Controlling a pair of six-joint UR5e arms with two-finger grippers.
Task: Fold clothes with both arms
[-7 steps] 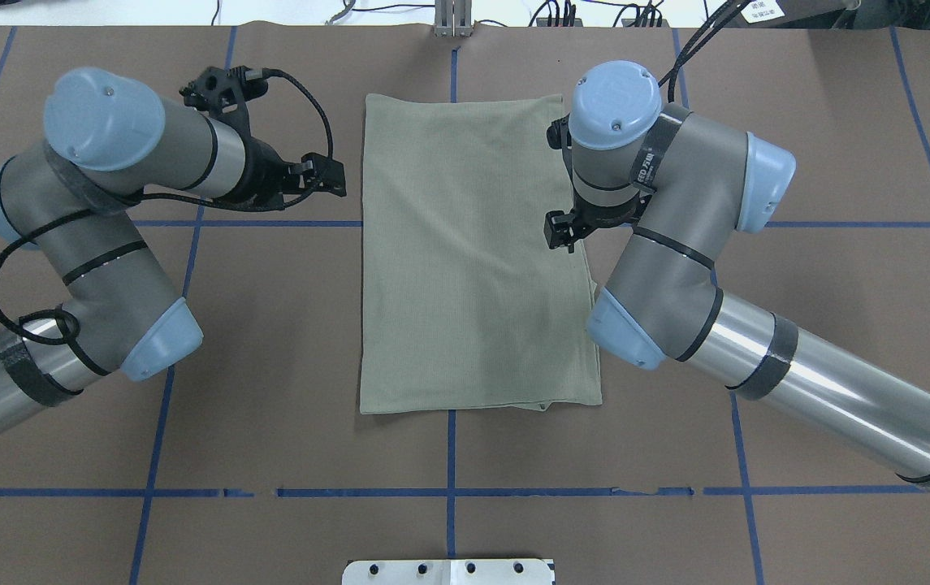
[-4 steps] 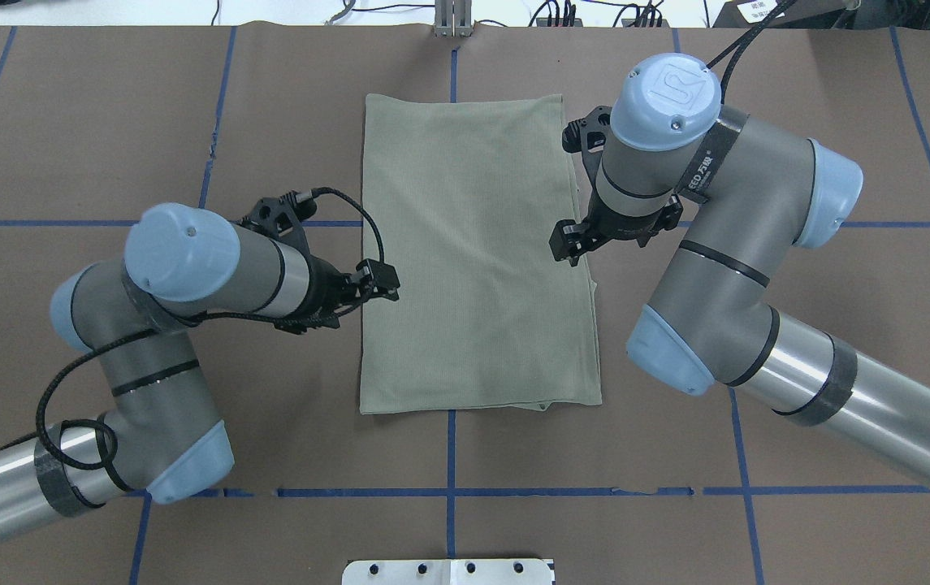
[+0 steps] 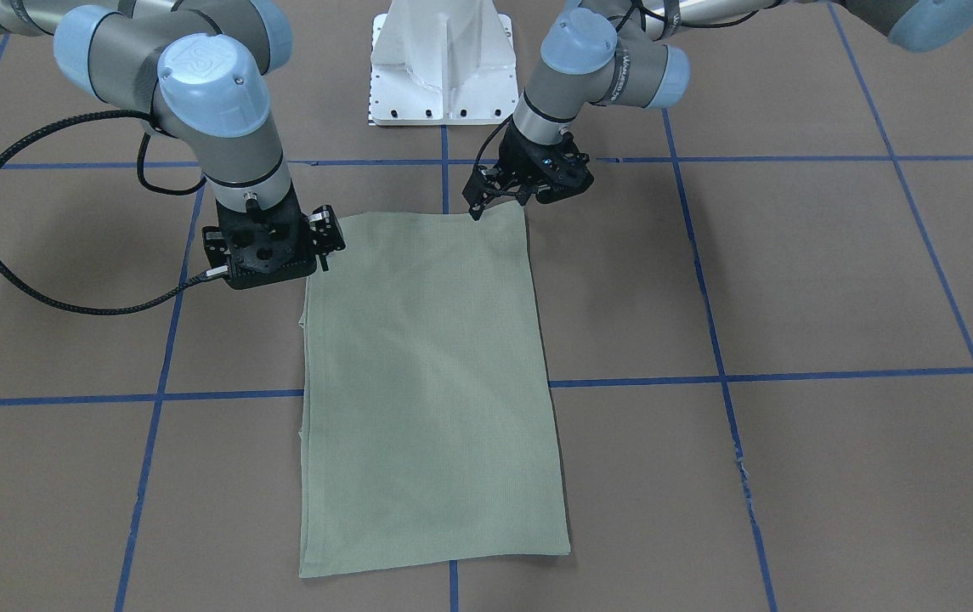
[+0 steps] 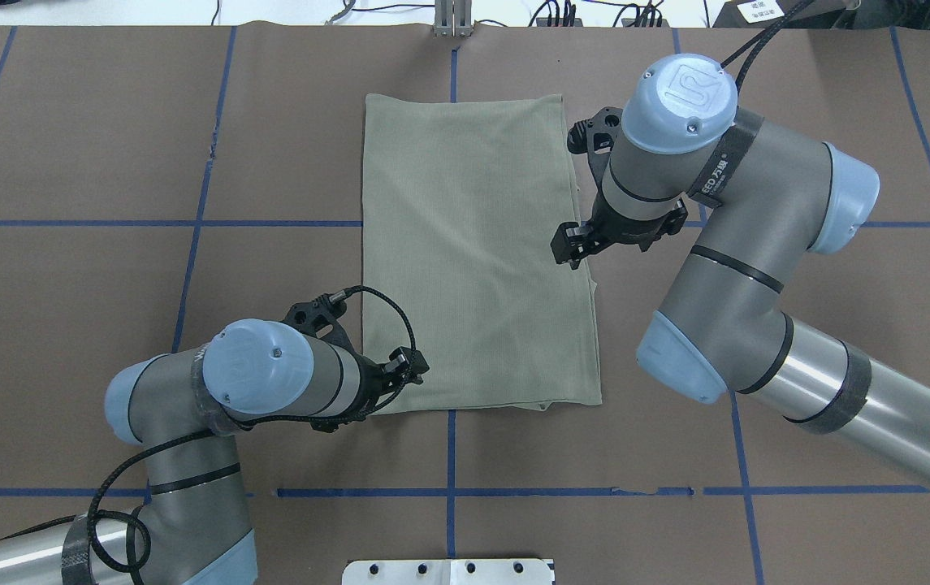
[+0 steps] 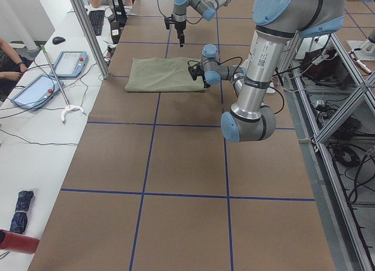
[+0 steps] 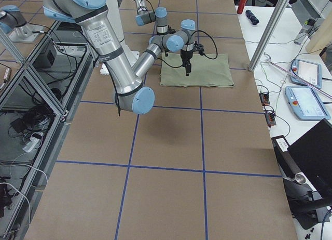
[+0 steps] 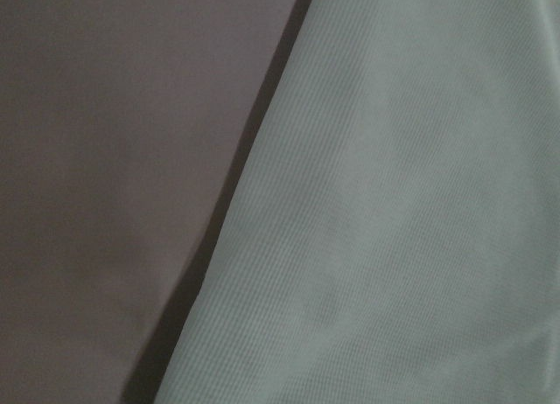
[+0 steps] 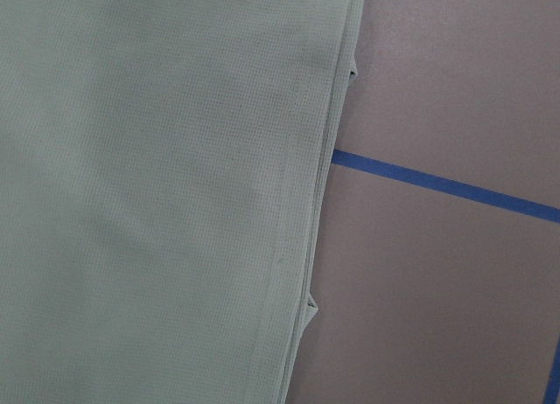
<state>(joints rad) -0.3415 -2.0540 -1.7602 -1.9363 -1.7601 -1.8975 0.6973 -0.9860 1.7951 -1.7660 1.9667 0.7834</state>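
The sage-green knit shirt (image 4: 473, 244) lies folded long on the brown worktop (image 4: 107, 325). The black left gripper (image 4: 412, 366) is at the shirt's robot-side corner and the black right gripper (image 4: 566, 246) is beside the opposite long edge, likely readying a crosswise fold. I cannot tell whether either is open or closed.

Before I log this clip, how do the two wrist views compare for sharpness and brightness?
Left wrist view: dim and soft, the shirt barely textured, a dark shadow band along its edge. Right wrist view: brighter and crisp, with the knit ribs, layered edge and blue tape line all sharp.
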